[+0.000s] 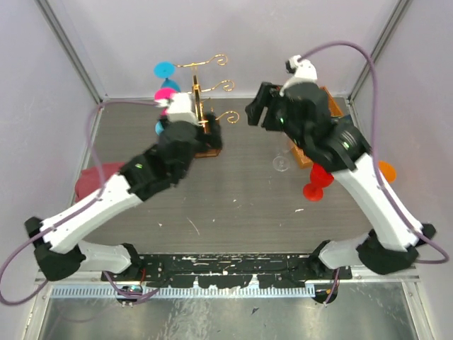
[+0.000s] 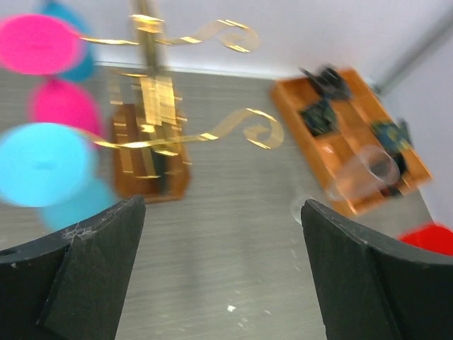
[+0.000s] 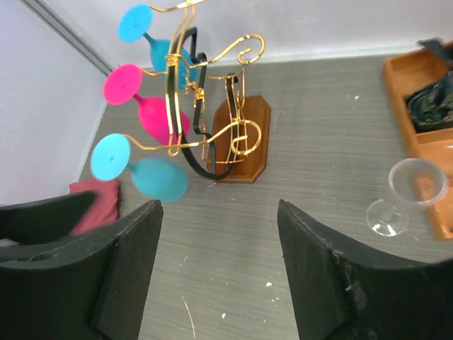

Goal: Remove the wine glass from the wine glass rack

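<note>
Upper blue wine glass [image 3: 159, 49], pink wine glass [image 3: 159, 117] and lower blue wine glass [image 3: 159, 179] are hanging bowl-down on the wine glass rack [image 3: 244, 152]. The rack is standing ahead of my right fingers [image 3: 127, 269], above their gap. I am holding those fingers apart, nothing between them. Left fingers [image 2: 92, 276] are gaping wide and empty, with the rack ahead above the left-hand one. A clear glass [image 3: 414, 188] is standing at the orange tray [image 3: 417, 78], ahead-right on the worktop [image 3: 318, 142].

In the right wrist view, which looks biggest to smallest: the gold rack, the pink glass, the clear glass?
1. Rack.
2. Pink glass and clear glass look about alike, so no ranking.
</note>
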`<state>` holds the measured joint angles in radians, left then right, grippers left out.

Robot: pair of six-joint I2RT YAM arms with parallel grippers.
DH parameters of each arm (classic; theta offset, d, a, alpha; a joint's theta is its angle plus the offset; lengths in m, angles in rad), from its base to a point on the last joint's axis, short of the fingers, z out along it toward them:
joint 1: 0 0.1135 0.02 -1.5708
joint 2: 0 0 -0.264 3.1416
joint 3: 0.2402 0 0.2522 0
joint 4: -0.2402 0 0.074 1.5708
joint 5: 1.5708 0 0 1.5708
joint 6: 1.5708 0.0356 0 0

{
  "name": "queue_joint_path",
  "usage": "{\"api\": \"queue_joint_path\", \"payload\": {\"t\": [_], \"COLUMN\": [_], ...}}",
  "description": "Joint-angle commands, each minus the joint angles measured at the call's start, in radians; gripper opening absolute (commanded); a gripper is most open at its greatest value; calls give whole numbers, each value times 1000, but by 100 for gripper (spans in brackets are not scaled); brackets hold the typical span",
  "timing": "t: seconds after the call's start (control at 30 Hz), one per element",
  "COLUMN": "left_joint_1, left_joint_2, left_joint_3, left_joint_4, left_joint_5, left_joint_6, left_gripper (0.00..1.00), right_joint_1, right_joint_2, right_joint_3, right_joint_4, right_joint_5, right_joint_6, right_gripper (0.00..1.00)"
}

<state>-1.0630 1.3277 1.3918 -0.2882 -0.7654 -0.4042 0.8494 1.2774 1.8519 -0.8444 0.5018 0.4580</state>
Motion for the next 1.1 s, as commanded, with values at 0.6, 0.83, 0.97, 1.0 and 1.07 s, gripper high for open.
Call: {"api": "queue_joint_path", "payload": {"t": [0.6,0.83,0.97,1.0,1.07], "left_joint_1": [850,893,903,906,908], "left_joint_2": [27,1,-49,-75,-90], "left_joint_3": [52,-13,-44,-42,-28], "left_joint_4": [-540,-409,-365,-373,-404], "left_joint_5": [643,755,743,727,698], "left_joint_6": [-297,-338,-362,-364,-359], "left_gripper": [51,55,56,56,56], "right_joint_1": [-233,-241,-241,-242,-243], "right_joint_2": [192,183,170,169,168], "right_joint_3": [-32,-52,-66,-68,-67], "right_joint_4": [264,277,277,277,278], "right_joint_5": [-529,-540,-533,-531,-535], "right_joint_6": [19,18,10,9,6], "right_gripper": [70,70,70,70,70]}}
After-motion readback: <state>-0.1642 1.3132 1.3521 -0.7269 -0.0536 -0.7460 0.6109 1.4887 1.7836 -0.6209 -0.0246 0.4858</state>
